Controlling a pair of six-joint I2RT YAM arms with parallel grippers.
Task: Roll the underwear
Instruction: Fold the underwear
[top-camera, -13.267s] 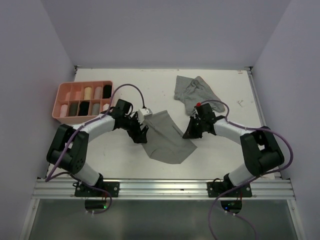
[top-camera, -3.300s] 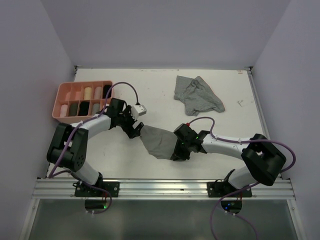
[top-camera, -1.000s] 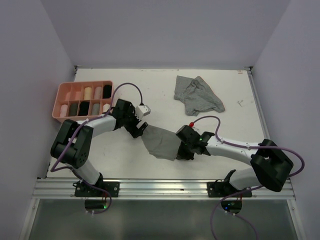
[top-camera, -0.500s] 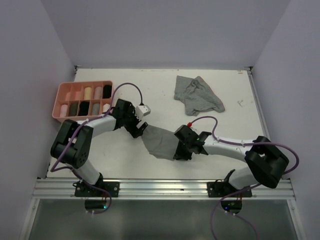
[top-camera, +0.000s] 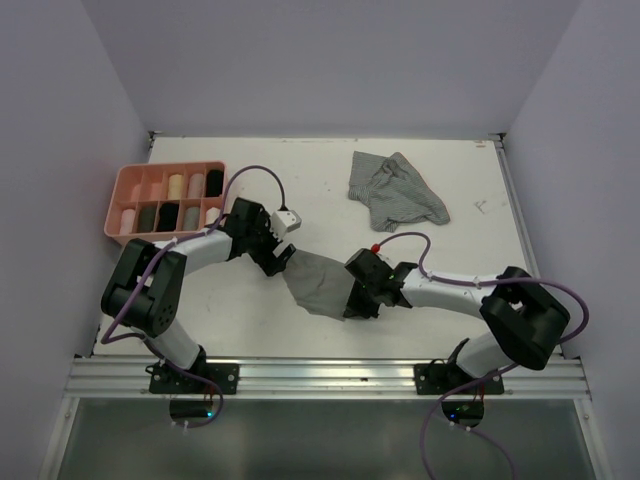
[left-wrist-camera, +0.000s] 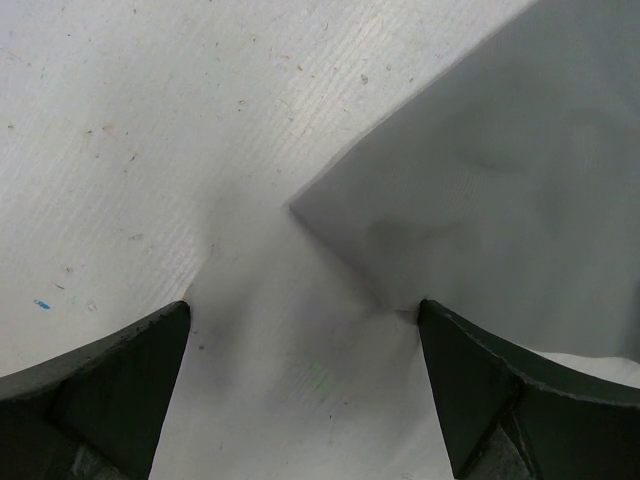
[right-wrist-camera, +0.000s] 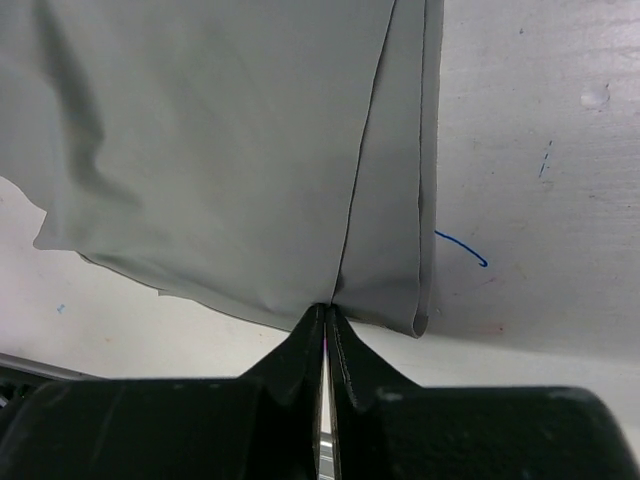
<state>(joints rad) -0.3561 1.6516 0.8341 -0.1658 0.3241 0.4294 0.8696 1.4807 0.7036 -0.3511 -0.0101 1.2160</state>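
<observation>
A dark grey underwear (top-camera: 318, 283) lies folded flat at the table's middle. My left gripper (top-camera: 280, 262) stands open at its upper-left corner; in the left wrist view the left gripper (left-wrist-camera: 303, 310) has bare table between its fingers, and the right fingertip (left-wrist-camera: 440, 340) touches the edge of the underwear (left-wrist-camera: 500, 180). My right gripper (top-camera: 352, 303) is at the garment's lower-right edge. In the right wrist view the right gripper (right-wrist-camera: 325, 308) is shut, its tips pinching the hem of the underwear (right-wrist-camera: 220, 150) where a folded flap meets it. A grey striped underwear (top-camera: 395, 190) lies crumpled at the back right.
A pink tray (top-camera: 116, 200) with rolled garments in its compartments stands at the back left, near the left arm's elbow. A blue pen mark (right-wrist-camera: 462, 250) is on the table beside the fold. White walls close in the table on three sides.
The right wrist has edged slightly left along the grey garment's lower-right edge. The left arm has shifted a little, and the garment, spread out before, is now folded over.
</observation>
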